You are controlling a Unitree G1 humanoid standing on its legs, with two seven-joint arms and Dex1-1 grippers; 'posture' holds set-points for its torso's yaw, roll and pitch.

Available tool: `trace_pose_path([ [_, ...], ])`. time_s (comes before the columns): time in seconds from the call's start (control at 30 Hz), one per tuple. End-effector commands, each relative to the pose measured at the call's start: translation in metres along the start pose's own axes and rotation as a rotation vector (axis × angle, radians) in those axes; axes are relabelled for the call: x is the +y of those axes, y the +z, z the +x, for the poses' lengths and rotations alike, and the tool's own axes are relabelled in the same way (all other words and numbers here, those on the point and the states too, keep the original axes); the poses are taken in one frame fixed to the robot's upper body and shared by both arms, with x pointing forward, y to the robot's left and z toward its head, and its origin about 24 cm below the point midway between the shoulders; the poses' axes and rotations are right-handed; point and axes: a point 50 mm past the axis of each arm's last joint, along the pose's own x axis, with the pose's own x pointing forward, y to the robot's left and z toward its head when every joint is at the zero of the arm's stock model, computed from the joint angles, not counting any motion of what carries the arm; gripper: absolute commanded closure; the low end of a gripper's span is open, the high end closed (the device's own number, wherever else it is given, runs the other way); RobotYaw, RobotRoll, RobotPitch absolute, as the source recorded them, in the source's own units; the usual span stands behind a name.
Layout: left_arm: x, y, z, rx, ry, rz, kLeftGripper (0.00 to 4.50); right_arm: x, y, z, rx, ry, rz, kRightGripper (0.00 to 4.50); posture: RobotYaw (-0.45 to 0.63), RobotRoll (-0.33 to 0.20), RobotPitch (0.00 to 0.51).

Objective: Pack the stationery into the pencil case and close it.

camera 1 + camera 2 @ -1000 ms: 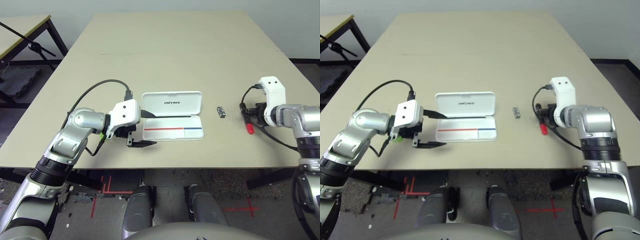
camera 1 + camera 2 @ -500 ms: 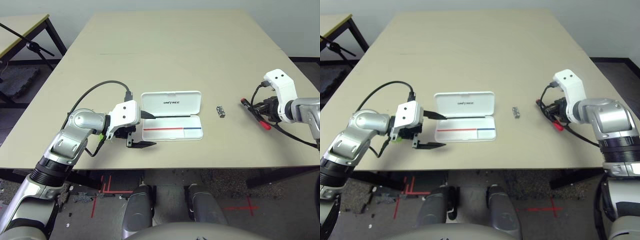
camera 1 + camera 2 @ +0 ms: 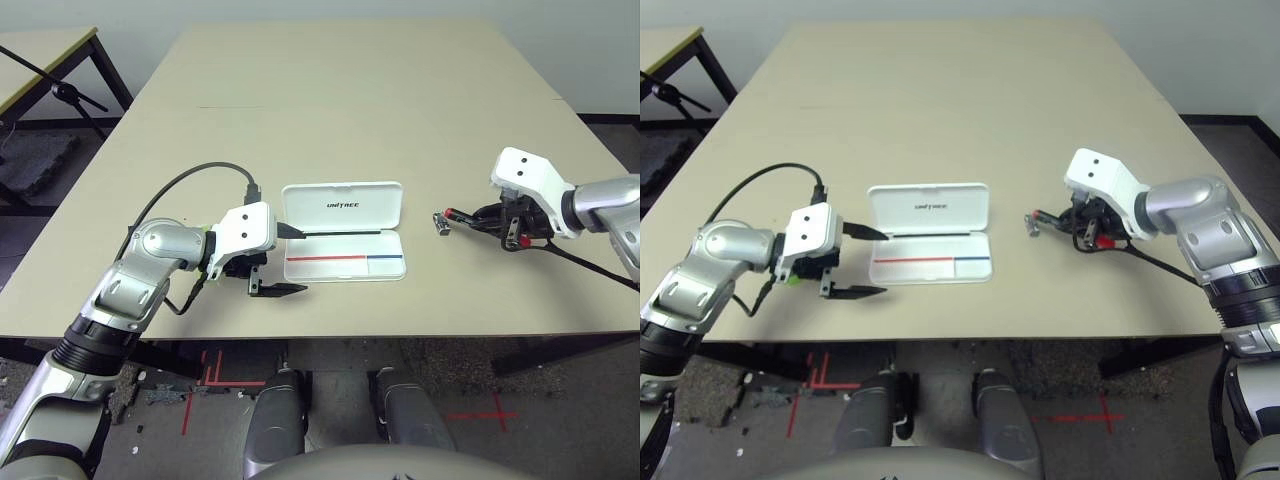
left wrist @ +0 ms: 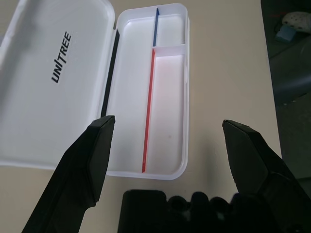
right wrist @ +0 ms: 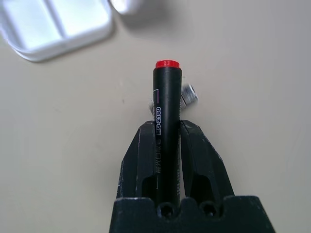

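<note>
One marker (image 5: 167, 131) is in hand, the loading step: the right claw (image 5: 166, 127) is clenched around it near the metal piece (image 3: 441, 223) on the desk (image 3: 350, 120). Next, probably, comes carrying it left to the open, empty pencil case (image 3: 345, 268). The left claw (image 4: 169, 124) stands wide, unloaded, beside the case.

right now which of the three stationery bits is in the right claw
The red-and-black marker, clamped between the right claw's fingers; the metal piece and green stick aren't.
</note>
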Motion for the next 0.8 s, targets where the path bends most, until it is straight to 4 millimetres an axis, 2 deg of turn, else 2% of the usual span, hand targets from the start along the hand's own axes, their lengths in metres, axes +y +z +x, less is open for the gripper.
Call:
trace_pose_path([
  [0.03,-0.003,0.002,-0.002,0.006,-0.006,0.002,0.0,0.005,0.018,0.006,-0.025,0.078,-0.093,4.02,-0.03,0.0,0.099],
  [0.17,-0.002,0.003,-0.002,0.005,-0.004,0.003,0.0,0.01,0.04,0.015,-0.084,0.153,-0.146,4.02,-0.03,0.0,0.095],
  [0.5,0.0,0.004,0.001,0.001,0.003,0.003,0.0,0.021,0.077,0.039,-0.186,0.241,-0.192,4.02,-0.02,0.0,0.088],
  [0.8,0.0,0.004,0.002,-0.002,0.007,0.004,0.0,0.027,0.097,0.062,-0.256,0.244,-0.212,4.02,-0.01,0.0,0.085],
])
